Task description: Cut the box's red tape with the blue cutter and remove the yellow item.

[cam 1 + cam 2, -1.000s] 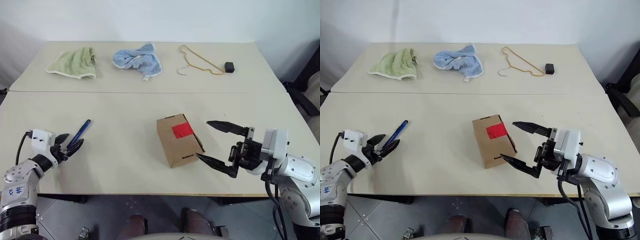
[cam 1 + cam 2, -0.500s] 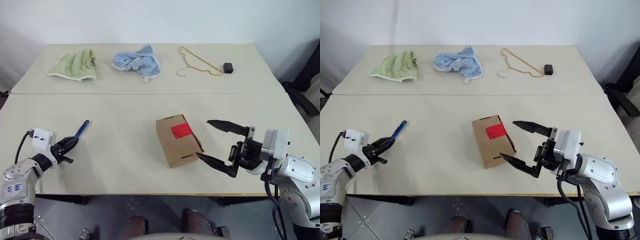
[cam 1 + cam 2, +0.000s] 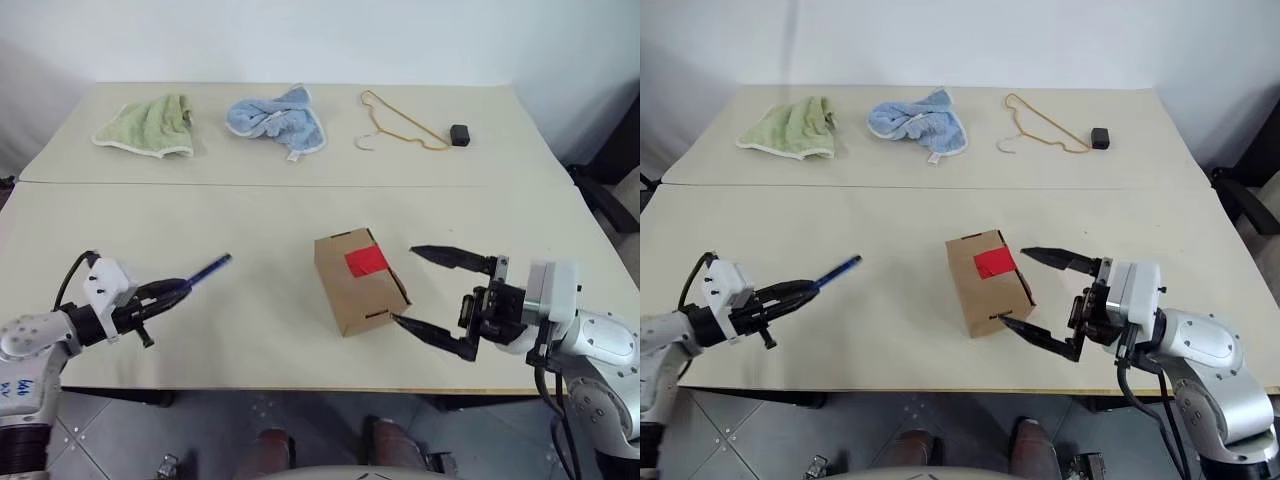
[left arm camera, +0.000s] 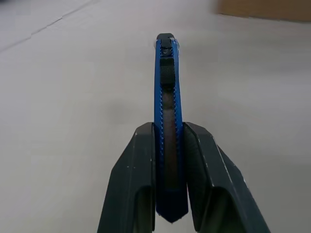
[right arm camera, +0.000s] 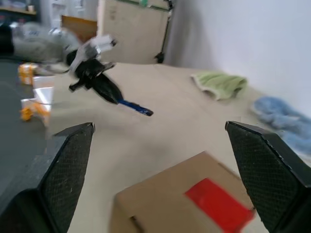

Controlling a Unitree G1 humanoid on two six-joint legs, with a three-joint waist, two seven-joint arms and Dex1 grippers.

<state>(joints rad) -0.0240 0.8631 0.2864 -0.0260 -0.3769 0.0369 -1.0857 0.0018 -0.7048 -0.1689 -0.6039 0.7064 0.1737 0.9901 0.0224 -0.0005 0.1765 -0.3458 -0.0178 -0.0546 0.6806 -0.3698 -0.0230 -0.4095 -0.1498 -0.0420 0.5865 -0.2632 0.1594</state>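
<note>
My left end effector (image 3: 165, 293) was clamped on the rear of the slim blue plastic cutter (image 3: 203, 271), which I judged light and rigid, while the right end effector (image 3: 428, 292) stood wide open beside the small brown cardboard box (image 3: 359, 282) on the surface (image 3: 260, 215).

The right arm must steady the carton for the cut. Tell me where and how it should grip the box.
Grip the box across its two short end walls, low, coming from its right long side, where the open right gripper already flanks it. That likely leaves the red tape on top clear for the blue cutter.
</note>
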